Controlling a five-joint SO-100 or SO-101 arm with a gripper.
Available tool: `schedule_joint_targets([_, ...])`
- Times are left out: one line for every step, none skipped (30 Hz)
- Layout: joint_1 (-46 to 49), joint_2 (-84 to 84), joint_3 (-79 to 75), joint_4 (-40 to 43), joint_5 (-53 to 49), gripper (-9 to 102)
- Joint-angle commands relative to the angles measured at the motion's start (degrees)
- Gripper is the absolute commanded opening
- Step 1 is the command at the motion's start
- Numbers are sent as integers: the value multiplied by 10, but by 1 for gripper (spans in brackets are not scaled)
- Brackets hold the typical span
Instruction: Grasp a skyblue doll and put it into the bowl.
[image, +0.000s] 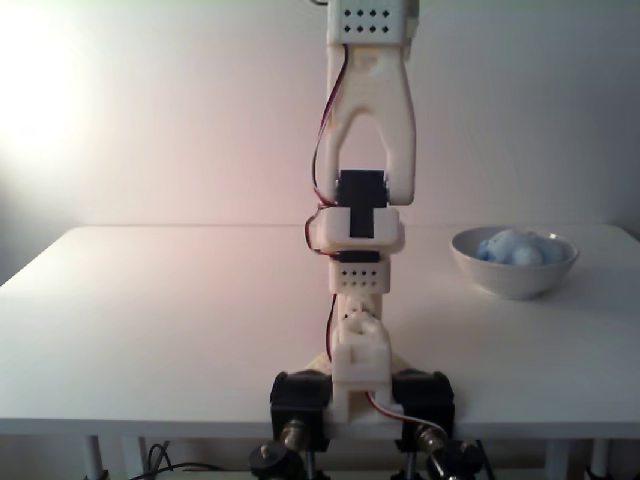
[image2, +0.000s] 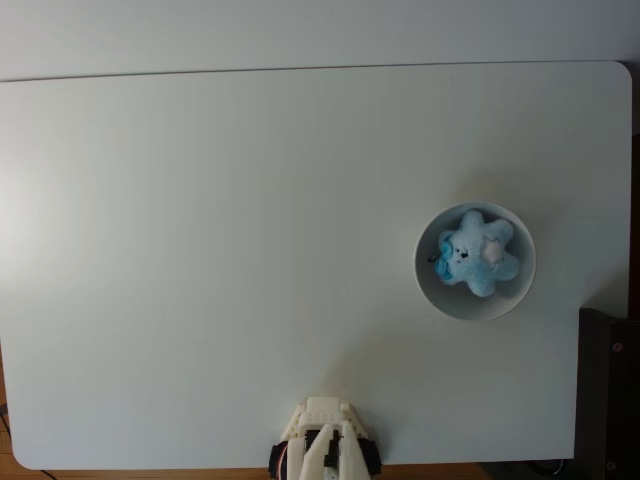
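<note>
The arm (image: 360, 330) is seen at centre; its gripper's state cannot be told. At right, the skyblue doll (image2: 478, 252) is held in the bowl (image2: 430, 290).

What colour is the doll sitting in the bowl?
Pale sky-blue with whitish patches. The skyblue doll shows best in the fixed view looking straight down into the bowl.

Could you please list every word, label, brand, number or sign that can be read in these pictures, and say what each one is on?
None: no readable text in either fixed view.
The arm carries only plain white and black parts with dot-pattern holes, no lettering.
The bowl, the skyblue doll inside it and the table are unmarked.
The dark object at the right edge shows no legible marking.
</note>
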Motion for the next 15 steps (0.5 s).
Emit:
schedule_joint_targets([-3, 47, 79, 1, -4, 2])
schedule_joint_targets([-3, 62, 112, -1, -3, 2])
schedule_joint_targets([-3, 74, 146, -2, 1, 2])
schedule_joint_targets([-3, 84, 178, -3, 3, 2])
schedule_joint_targets([-3, 93, 210, -4, 3, 2])
schedule_joint_targets([-3, 99, 242, -4, 4, 2])
schedule_joint_targets([-3, 102, 270, -4, 4, 2])
schedule_joint_targets([-3, 104, 300, -4, 4, 2])
schedule_joint_targets([-3, 104, 324, -4, 4, 2])
schedule_joint_targets([-3, 104, 350, -5, 4, 2])
schedule_joint_targets([-3, 104, 374, -7, 4, 2])
schedule_joint_targets([-3, 104, 396, -14, 4, 2])
schedule_joint_targets([-3, 105, 417, -27, 4, 2])
schedule_joint_targets([-3, 105, 439, -46, 4, 2])
schedule_joint_targets([-3, 105, 460, -69, 4, 2])
